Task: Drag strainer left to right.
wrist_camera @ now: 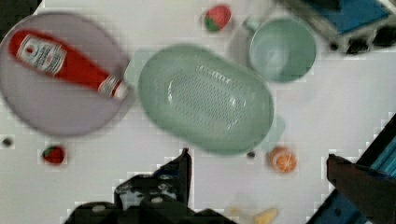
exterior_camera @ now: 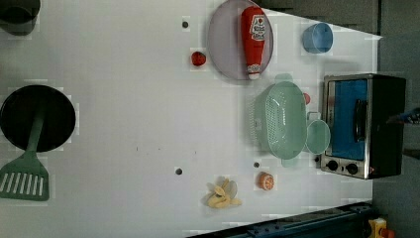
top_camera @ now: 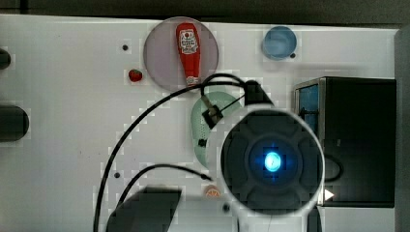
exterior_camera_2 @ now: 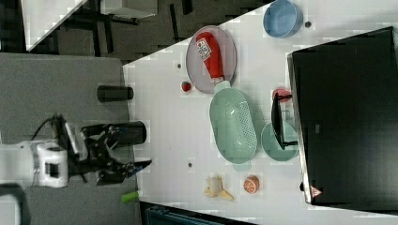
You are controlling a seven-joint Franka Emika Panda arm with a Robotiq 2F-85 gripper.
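The pale mint-green strainer [exterior_camera: 280, 120] lies open side up on the white table, between the grey-lilac plate [exterior_camera: 229, 42] and the orange slice [exterior_camera: 266, 181]. It touches or nearly touches the green mug [exterior_camera: 317, 136], which stands by the toaster oven. The strainer [exterior_camera_2: 233, 124] is also plain in the right view, and in the top view a part of the strainer [top_camera: 203, 126] shows beside the arm. My gripper [wrist_camera: 259, 163] is open, high above the table, with nothing between its fingers. In the wrist view the strainer [wrist_camera: 205, 98] is past the fingertips. In the right view the gripper [exterior_camera_2: 140, 165] is far to the left of the strainer.
A ketchup bottle [exterior_camera: 255, 37] lies on the plate. A blue cup [exterior_camera: 317, 37], a toaster oven [exterior_camera: 361, 126], a strawberry [exterior_camera: 198, 58] and a banana peel [exterior_camera: 221, 193] are around. A black pan [exterior_camera: 37, 119] and a green spatula [exterior_camera: 25, 178] sit at the left view's left.
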